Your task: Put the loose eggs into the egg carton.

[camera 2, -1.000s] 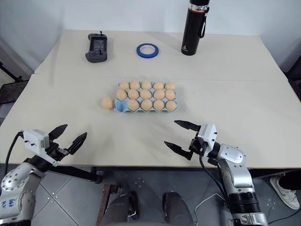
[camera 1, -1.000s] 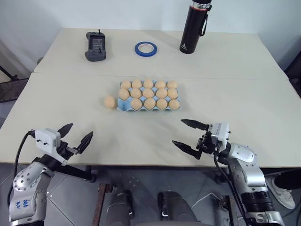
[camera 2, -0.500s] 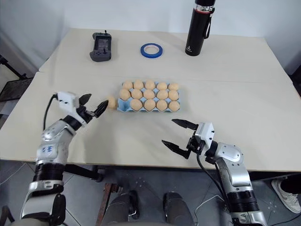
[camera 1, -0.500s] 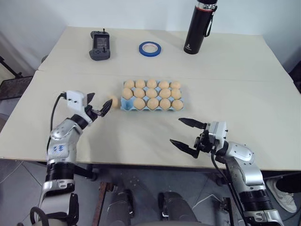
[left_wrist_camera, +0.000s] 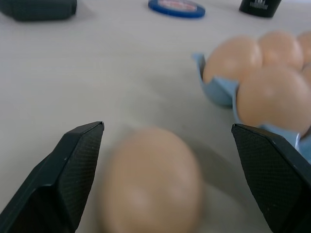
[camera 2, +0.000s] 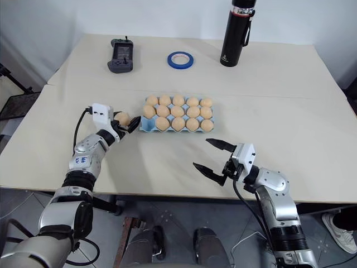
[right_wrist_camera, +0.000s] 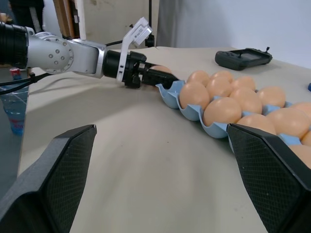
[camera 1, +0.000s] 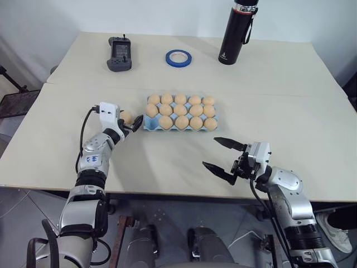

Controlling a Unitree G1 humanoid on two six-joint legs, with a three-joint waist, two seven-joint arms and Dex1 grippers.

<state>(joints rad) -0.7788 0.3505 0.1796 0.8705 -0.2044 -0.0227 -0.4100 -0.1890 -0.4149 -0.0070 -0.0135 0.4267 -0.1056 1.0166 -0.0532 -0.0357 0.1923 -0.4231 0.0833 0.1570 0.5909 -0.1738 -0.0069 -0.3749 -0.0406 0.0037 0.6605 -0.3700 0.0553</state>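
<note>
Egg [camera 1: 126,116] lies loose on the table just beside the carton [camera 1: 179,125], between the left hand's [camera 1: 129,124] parted fingers. Right hand [camera 1: 222,154], fingers wide apart and holding nothing, hangs well away near the table's front edge.

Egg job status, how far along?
Done: fourteen eggs sit in the egg carton; its front-left cup is empty. In hand: left gripper fingers open around the last loose egg, not closed. Left: grasp and place it. Right gripper open, idle.
</note>
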